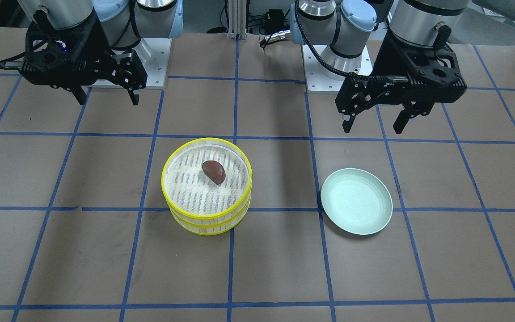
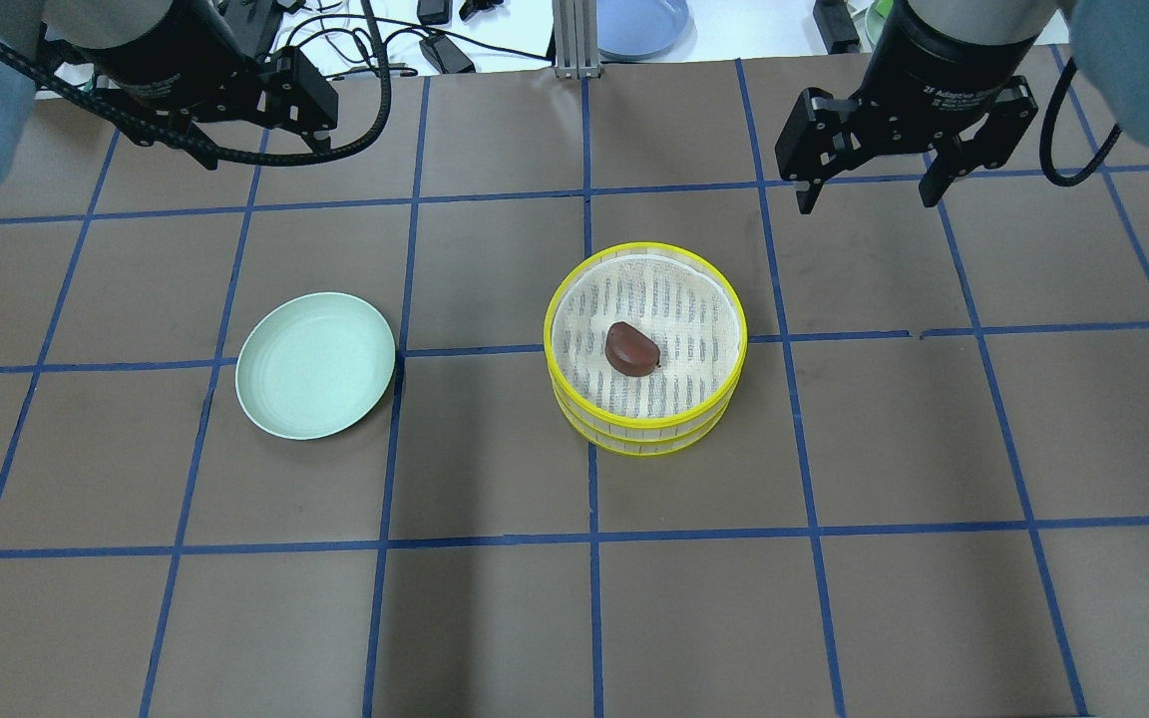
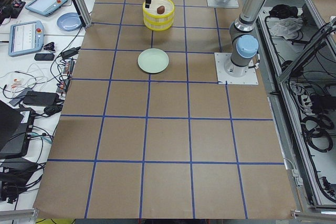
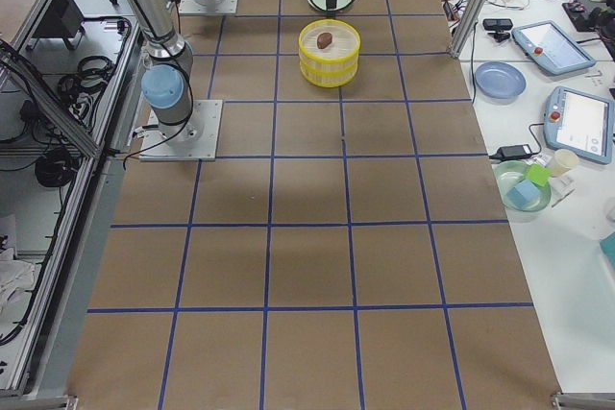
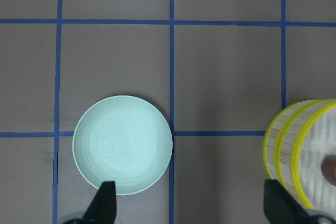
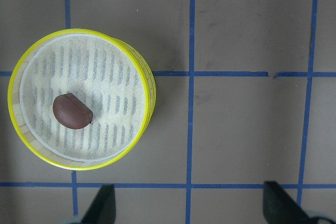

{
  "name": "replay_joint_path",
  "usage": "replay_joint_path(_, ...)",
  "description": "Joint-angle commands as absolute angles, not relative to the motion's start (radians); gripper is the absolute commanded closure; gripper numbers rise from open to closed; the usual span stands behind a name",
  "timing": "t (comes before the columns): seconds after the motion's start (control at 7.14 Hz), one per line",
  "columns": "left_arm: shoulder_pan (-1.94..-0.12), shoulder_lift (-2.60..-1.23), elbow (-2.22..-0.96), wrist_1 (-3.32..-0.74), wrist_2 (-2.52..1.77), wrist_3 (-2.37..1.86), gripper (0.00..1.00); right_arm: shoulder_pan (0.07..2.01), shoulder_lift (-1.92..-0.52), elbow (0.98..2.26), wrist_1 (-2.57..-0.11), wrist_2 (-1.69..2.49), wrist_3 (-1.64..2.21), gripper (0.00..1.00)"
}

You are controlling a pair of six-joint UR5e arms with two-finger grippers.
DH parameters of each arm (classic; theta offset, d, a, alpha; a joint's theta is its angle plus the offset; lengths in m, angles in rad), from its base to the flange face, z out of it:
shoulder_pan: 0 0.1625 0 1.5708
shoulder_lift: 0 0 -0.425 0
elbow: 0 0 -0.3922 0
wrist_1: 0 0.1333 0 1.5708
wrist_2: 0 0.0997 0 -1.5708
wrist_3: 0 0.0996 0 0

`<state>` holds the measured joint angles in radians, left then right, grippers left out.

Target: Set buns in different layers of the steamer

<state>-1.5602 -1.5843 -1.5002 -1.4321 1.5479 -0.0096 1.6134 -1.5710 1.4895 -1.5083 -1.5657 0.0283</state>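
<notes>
Reddish-brown bun [image 1: 213,171] rests in the top steamer tray [image 1: 163,180]. It looks light and smooth; pinch across its narrow sides. Left gripper [image 1: 373,126] and right gripper [image 1: 107,97] hang wide apart, empty.

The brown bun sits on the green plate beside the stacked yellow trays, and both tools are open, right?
Not quite: the brown bun sits in the top tray of the stack, not on the green plate, as the overhead view shows. The left tool and right tool are open.
</notes>
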Motion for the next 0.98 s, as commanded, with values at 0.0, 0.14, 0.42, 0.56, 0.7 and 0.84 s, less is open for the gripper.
replay_joint_path(0.0, -1.552, -1.583, -1.506, -1.448, 1.549, 0.029, 0.0, 1.618, -1.571, 1.493, -1.506, -1.572, 0.025, 0.0)
replay_joint_path(0.14, -1.549, -1.585, -1.505, -1.45, 1.549, 0.04, 0.0, 1.618, -1.571, 1.494, -1.506, -1.592, 0.011, 0.0)
replay_joint_path(0.42, -1.545, -1.586, -1.5, -1.463, 1.549, 0.074, 0.0, 1.623, -1.571, 1.494, -1.508, -1.586, 0.012, 0.0)
replay_joint_path(0.56, -1.546, -1.586, -1.5, -1.463, 1.549, 0.074, 0.0, 1.623, -1.571, 1.494, -1.509, -1.585, 0.012, 0.0)
replay_joint_path(0.7, -1.546, -1.586, -1.5, -1.471, 1.551, 0.075, 0.0, 1.623, -1.569, 1.494, -1.509, -1.585, 0.012, 0.0)
replay_joint_path(0.84, -1.546, -1.588, -1.502, -1.471, 1.549, 0.075, 0.0, 1.623, -1.569, 1.494, -1.509, -1.585, 0.011, 0.0)
